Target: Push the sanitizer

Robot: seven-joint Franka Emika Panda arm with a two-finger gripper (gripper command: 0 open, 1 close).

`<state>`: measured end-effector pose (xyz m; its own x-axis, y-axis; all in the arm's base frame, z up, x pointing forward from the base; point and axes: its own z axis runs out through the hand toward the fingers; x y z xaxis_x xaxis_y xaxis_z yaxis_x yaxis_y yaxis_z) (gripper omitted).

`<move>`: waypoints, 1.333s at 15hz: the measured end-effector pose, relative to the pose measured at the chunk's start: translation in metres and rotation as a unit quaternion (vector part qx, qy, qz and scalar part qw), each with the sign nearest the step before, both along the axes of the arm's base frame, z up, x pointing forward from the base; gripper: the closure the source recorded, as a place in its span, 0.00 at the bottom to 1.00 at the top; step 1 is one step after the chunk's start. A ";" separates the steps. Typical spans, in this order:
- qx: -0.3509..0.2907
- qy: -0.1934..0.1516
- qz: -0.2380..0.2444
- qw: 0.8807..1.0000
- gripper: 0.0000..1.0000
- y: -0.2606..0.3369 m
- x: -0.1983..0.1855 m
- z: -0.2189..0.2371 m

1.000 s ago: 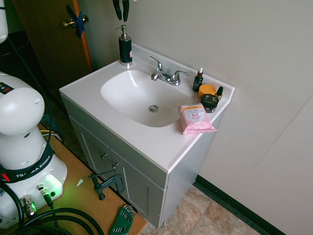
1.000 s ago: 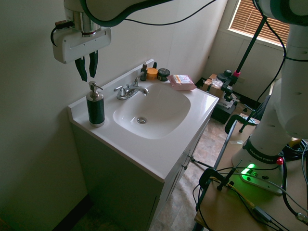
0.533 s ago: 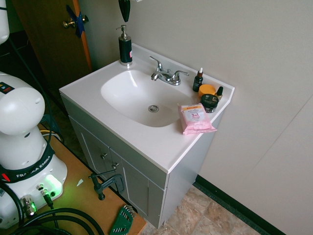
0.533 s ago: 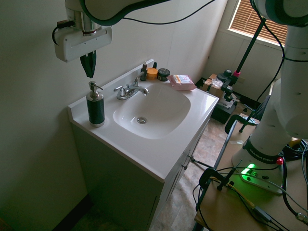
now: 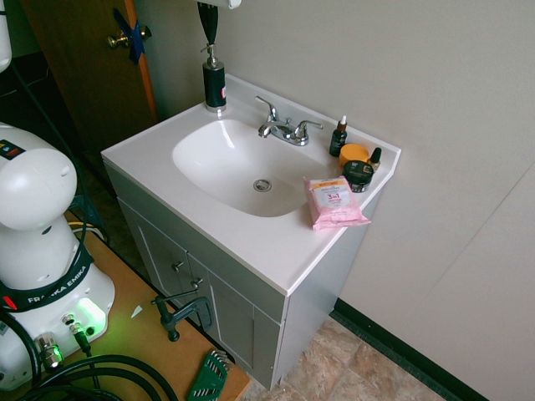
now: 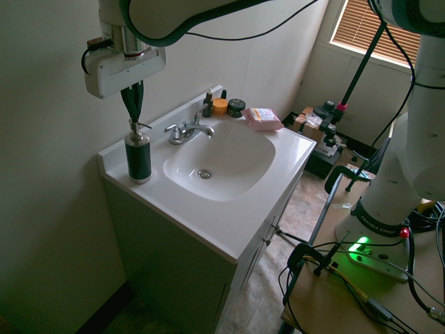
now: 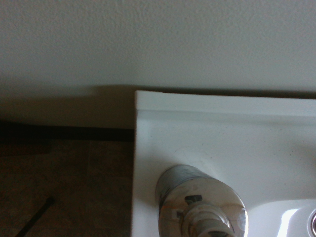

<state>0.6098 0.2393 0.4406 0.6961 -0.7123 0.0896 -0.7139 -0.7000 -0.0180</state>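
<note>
In the first exterior view the gripper point(image 5: 209, 39) hangs straight over the sanitizer point(image 5: 214, 80) at the back corner of the worktop point(image 5: 142, 154), its fingers pressed together on nothing, so the press should, I judge, go squarely onto the pump head to keep the tall bottle from tipping. The second exterior view shows the closed tips just above the silver pump, the black bottle point(image 6: 138, 153) upright with a light base band. The wrist view shows its shiny pump top point(image 7: 200, 202) from above, near the worktop's corner.
</note>
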 end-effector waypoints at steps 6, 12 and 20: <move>0.004 -0.008 0.003 1.000 1.00 0.000 -0.007 -0.008; 0.009 -0.016 0.003 1.000 1.00 -0.001 -0.007 -0.012; 0.019 -0.012 -0.038 0.999 0.00 -0.121 -0.065 0.032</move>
<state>0.5447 0.1184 0.4727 0.6373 -0.7666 0.0781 -0.7645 -0.6417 -0.0615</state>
